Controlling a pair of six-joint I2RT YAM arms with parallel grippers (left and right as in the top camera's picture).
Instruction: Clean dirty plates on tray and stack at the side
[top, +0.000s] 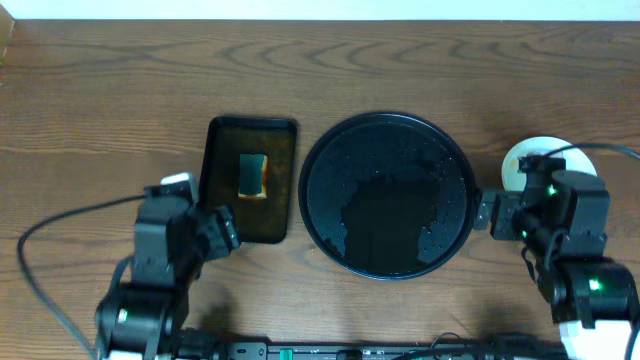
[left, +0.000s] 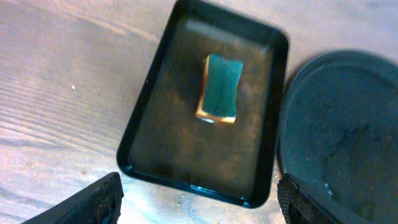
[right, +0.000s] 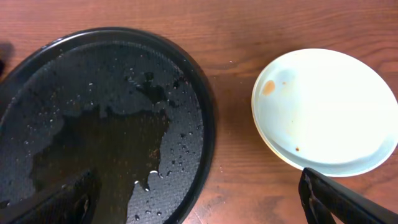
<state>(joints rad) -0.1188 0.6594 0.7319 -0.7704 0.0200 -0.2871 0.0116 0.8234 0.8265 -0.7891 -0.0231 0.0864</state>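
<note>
The round black tray (top: 388, 193) sits mid-table, wet, with a puddle and drops on it and no plates. The plates (top: 526, 154) are stacked on the wood at the right, partly hidden by my right arm. In the right wrist view the top plate (right: 323, 109) is pale mint with a small brown smear near its left rim, and the tray (right: 93, 81) lies to its left. My right gripper (right: 199, 205) is open over the bare wood between tray and plates, holding nothing. My left gripper (left: 199, 208) is open and holds nothing, just short of the rectangular tray's near edge.
A rectangular black tray (left: 143, 106) left of the round tray (left: 348, 124) holds a green-and-yellow sponge (left: 221, 88), seen too from overhead as the sponge (top: 253, 174). Cables trail from both arms out to the left and right sides.
</note>
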